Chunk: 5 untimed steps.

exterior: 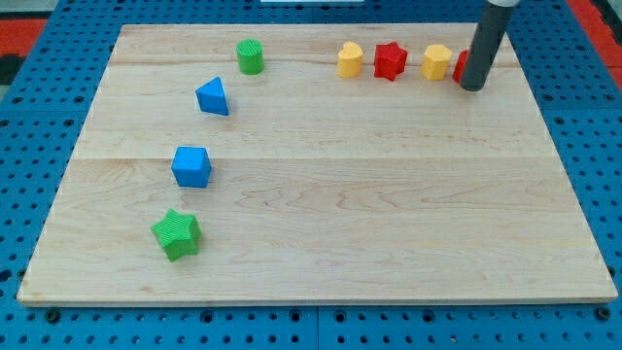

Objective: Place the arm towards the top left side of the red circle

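Note:
The red circle (461, 66) sits near the view's top right of the wooden board (321, 204), mostly hidden behind the dark rod; only its left edge shows. My tip (472, 87) rests on the board just in front of the red circle, at its lower right as seen here. To the circle's left stand a yellow hexagon block (436, 61), a red star block (390, 60) and a yellow heart block (350, 59), all in one row.
A green cylinder (251, 55) stands at the top middle-left. A blue triangle block (213, 96) and a blue cube (191, 166) lie on the left. A green star block (176, 234) lies at the bottom left.

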Tool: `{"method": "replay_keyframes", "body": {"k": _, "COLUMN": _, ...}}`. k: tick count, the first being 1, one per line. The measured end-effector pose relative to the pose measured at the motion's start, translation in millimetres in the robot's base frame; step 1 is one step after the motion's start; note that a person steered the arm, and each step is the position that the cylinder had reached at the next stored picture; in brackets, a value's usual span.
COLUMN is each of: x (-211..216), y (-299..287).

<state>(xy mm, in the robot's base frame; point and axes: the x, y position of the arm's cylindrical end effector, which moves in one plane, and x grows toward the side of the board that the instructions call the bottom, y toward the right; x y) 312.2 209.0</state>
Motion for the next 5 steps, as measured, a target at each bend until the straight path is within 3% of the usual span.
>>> {"method": "replay_keyframes", "body": {"k": 1, "x": -13, "y": 0}}
{"method": "replay_keyframes", "body": {"k": 2, "x": 7, "y": -1}}
{"method": "replay_keyframes", "body": {"k": 3, "x": 20, "y": 42}}
{"method": "replay_keyframes", "body": {"k": 4, "x": -30, "y": 71}}
{"method": "replay_keyframes", "body": {"k": 5, "x": -109, "y": 54}}
